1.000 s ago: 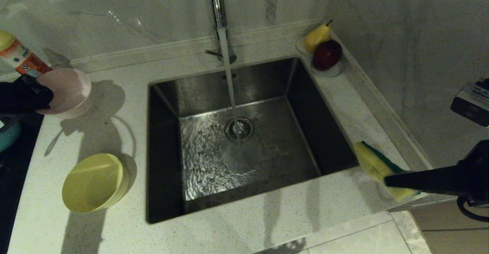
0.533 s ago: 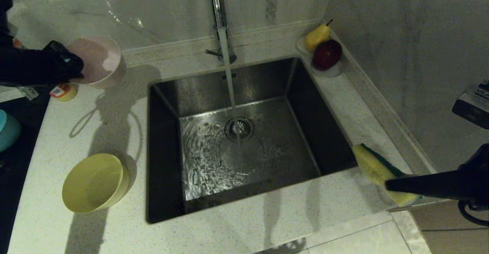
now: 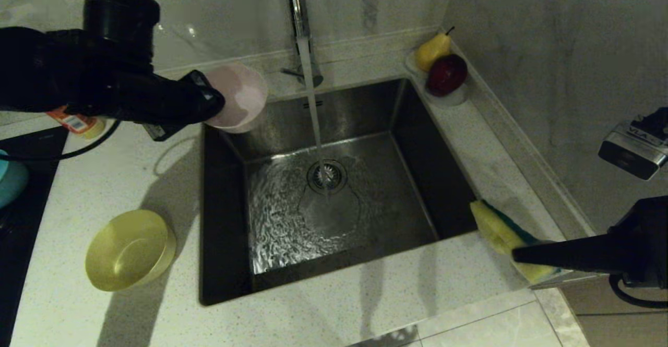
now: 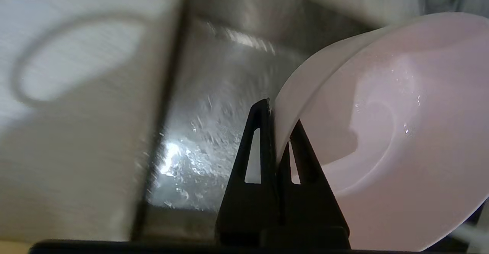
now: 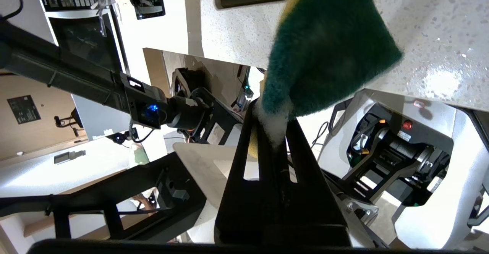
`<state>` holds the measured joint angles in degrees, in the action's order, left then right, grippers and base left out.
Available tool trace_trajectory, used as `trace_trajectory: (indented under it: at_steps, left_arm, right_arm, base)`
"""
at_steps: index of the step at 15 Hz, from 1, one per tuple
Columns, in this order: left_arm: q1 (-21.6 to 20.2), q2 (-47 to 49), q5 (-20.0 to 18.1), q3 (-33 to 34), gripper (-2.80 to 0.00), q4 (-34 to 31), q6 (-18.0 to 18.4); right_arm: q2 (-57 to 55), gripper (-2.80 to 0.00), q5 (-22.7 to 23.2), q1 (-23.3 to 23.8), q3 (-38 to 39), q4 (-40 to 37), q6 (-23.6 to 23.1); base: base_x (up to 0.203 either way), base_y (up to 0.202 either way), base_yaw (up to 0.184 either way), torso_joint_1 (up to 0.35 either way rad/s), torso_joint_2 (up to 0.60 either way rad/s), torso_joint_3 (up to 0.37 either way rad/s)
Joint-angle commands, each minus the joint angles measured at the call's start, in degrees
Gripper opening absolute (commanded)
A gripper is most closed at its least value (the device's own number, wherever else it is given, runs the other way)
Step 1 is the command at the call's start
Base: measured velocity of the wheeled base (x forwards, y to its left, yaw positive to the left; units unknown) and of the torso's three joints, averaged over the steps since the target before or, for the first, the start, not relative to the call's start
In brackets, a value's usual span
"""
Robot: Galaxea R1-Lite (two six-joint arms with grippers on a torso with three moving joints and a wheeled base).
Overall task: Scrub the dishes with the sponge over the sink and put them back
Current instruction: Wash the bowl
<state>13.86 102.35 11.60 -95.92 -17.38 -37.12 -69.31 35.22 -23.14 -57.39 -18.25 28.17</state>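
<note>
Worktop (image 3: 334, 310): pale speckled stone, lit from above, with long shadows falling toward the front edge. Marble-look wall panels rise behind and to the right.

Sink (image 3: 235, 143): square brushed steel basin set into the worktop; round drain strainer (image 3: 327, 175) at centre; water streams from the tap (image 3: 297, 8) onto the drain and ripples across the floor.

Pink bowl (image 3: 236, 95): held tilted above the sink's back left corner, its rim pinched in the left hand (image 3: 211, 99), fingers clamped together on it.

Yellow bowl (image 3: 130, 249): on the worktop left of the sink, well apart from the pink one.

Teal bowl (image 3: 11, 182): partly seen at the far left edge, on a dark surface.

Sponge (image 3: 503, 235): green face on yellow foam, gripped tight in the right hand (image 3: 522, 255) over the worktop just beside the sink's front right corner.

Pear (image 3: 432, 49) and red apple (image 3: 446, 74): on a small white dish (image 3: 454, 98) at the back right corner.

Orange-labelled bottle (image 3: 75, 123): behind the left arm.
</note>
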Motion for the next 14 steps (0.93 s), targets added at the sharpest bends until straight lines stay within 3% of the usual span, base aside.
trace_trajectory:
  at_steps: [1,4,6,14]
  left_arm:
    - [4.12,4.2,0.7,0.05,-2.8,-0.11,-0.28]
    - [7.38,6.04,1.03,0.52,-2.8,0.82,-0.32]
    - [8.94,7.46,1.44,1.48,-2.8,2.51,-2.24]
    - [10.13,14.33,2.11,0.2,-2.8,7.68,-2.78]
  right_arm:
    - [-0.31,-2.8,0.07,-0.06,1.11,1.46,0.06]
    - [0.23,-2.8,0.03,-0.06,1.79,1.9,0.02]
    - [0.14,-2.8,0.03,-0.06,2.87,2.23,-1.75]
    - [0.28,-2.8,0.11,-0.05,4.69,4.21,-1.98]
  base:
    - [0.0,0.0,0.0,0.0,0.0,0.0]
    - [0.0,0.0,0.0,0.0,0.0,0.0]
    - [0.0,0.0,0.0,0.0,0.0,0.0]
    - [0.0,0.0,0.0,0.0,0.0,0.0]
